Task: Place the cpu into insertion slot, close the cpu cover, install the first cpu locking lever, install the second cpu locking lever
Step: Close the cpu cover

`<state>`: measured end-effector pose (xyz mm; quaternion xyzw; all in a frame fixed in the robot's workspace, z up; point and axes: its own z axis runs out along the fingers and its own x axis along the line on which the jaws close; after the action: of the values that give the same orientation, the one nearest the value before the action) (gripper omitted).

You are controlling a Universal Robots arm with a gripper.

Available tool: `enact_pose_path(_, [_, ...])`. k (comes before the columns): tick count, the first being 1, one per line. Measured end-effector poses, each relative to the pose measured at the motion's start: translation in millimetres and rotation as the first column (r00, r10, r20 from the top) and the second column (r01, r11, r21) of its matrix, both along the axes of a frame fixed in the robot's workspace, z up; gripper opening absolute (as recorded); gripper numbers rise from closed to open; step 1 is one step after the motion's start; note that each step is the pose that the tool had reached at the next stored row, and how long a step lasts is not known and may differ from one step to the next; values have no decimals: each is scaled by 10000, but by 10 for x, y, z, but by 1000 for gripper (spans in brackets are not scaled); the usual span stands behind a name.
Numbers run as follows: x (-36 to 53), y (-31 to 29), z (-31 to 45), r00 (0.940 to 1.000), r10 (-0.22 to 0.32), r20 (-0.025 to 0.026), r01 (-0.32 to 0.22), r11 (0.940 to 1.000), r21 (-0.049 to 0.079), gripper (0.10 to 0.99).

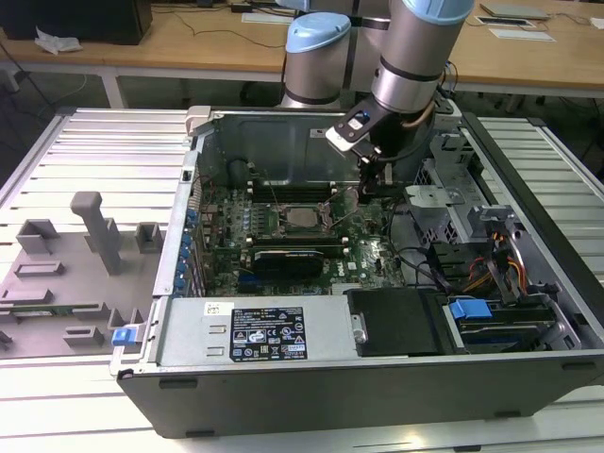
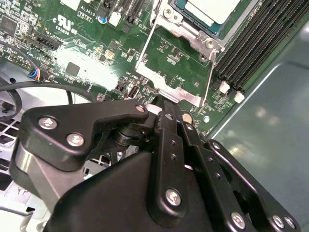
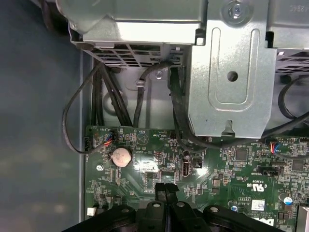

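A ribbed aluminium worktable (image 1: 104,151) spreads across the foreground, its pale slats catching even, diffuse light. On it, at the exterior view's left, lies a grey fixture board (image 1: 132,283) with upright blocks and a post. Behind the table stand light wooden desks (image 1: 189,47) on white legs (image 1: 113,90), with dark floor (image 1: 52,90) beneath. A crumpled white paper (image 1: 55,41) sits beside a black box (image 1: 85,17) on the desktop, and flat sheets (image 1: 519,33) lie toward the exterior view's right.
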<state>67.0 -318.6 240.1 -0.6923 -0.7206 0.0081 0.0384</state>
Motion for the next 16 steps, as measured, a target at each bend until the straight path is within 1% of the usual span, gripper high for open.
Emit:
enact_pose_path(3, [-36,5,1,10000,1,25,-1,10000,0,106])
enact_pose_path(8, [-120,20,0,10000,-3,45,3,10000,1,106])
enact_pose_path(9, [-148,29,1,10000,-9,48,9,10000,0,106])
enact_pose_path(10, [-219,45,1,10000,-25,52,25,10000,0,106])
enact_pose_path(11, [-314,62,1,10000,-34,66,34,10000,0,106])
enact_pose_path(13, [-400,71,0,10000,-36,78,36,10000,1,106])
enact_pose_path(14, [-424,73,-2,10000,-35,80,35,10000,1,106])
enact_pose_path(15, [-476,79,-3,10000,-36,81,36,10000,1,106])
enact_pose_path(16, [-495,80,-4,10000,-36,81,36,10000,0,106])
